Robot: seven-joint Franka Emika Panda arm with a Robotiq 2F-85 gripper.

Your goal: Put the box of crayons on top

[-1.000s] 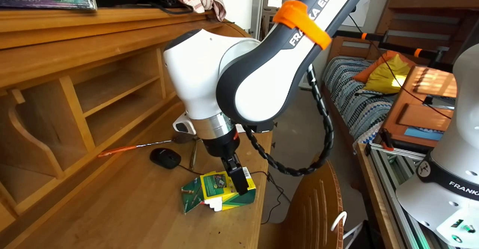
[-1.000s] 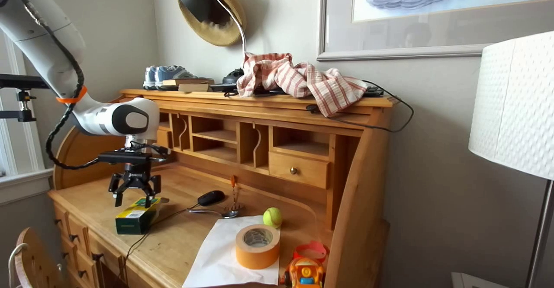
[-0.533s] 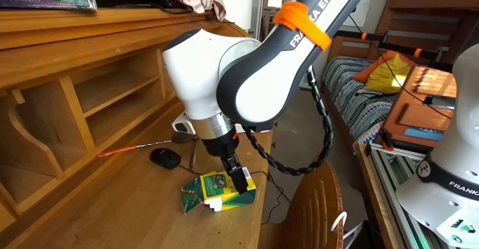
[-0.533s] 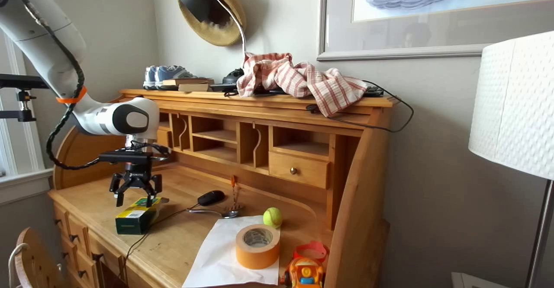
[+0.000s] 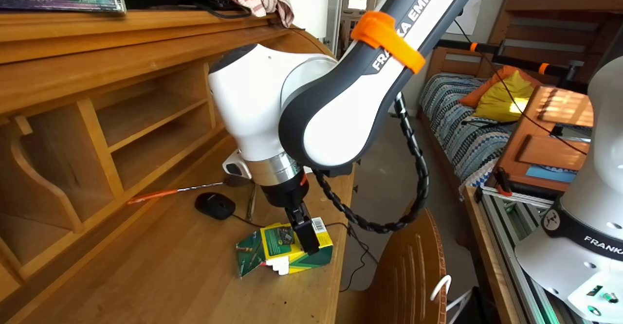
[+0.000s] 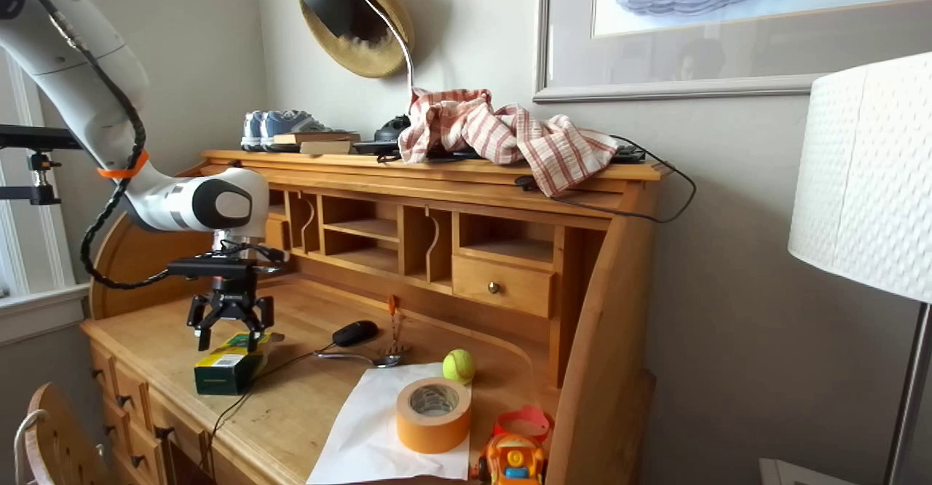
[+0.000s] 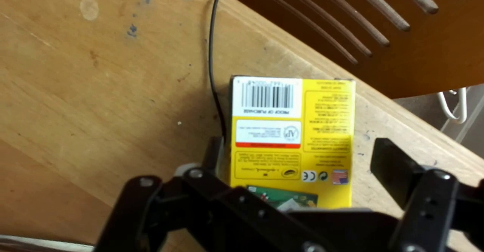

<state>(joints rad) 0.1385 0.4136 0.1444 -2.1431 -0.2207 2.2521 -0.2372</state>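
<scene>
The green and yellow box of crayons lies flat on the desk near its front edge, in both exterior views, with a flap spread open at one end. In the wrist view the box shows its yellow face with a barcode; its lower part is hidden behind the gripper. My gripper is open and empty just above the box. In the wrist view the fingers stand on both sides of the box, the left one close to its side, the right one with a wider gap. I see no grip on it.
A black mouse and its cable lie beside the box. A spoon, tennis ball, tape roll and toy car are farther along. The desk's top ledge holds books, shoes and a cloth. A chair stands at the front edge.
The arm and gripper have lowered a little and shifted slightly in the last half second. The box has not moved, and the gripper stays open.
</scene>
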